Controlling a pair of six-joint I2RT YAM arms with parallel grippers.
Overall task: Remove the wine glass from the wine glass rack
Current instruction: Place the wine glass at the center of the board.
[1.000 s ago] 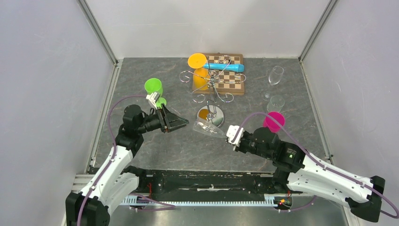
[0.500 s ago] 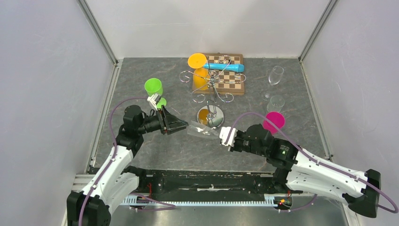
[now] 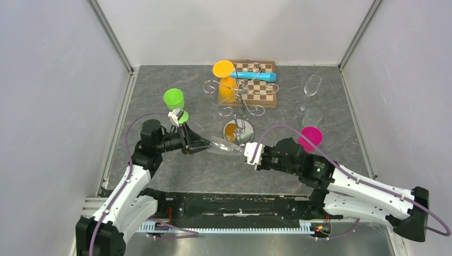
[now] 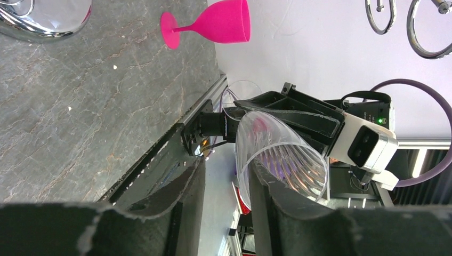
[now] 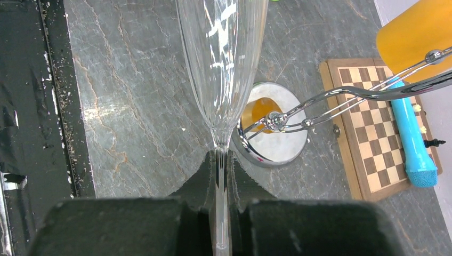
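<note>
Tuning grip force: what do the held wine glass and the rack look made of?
Held wine glass: clear, glossy, tabletop visible through it; glass or clear plastic, can't tell. The wine glass rack: polished chrome-like metal, base mirrors orange cup.

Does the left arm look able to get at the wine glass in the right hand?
Probably yes: the wine glass, held by its stem in the right hand, has its bowl at the closing left hand, nothing between them.
</note>
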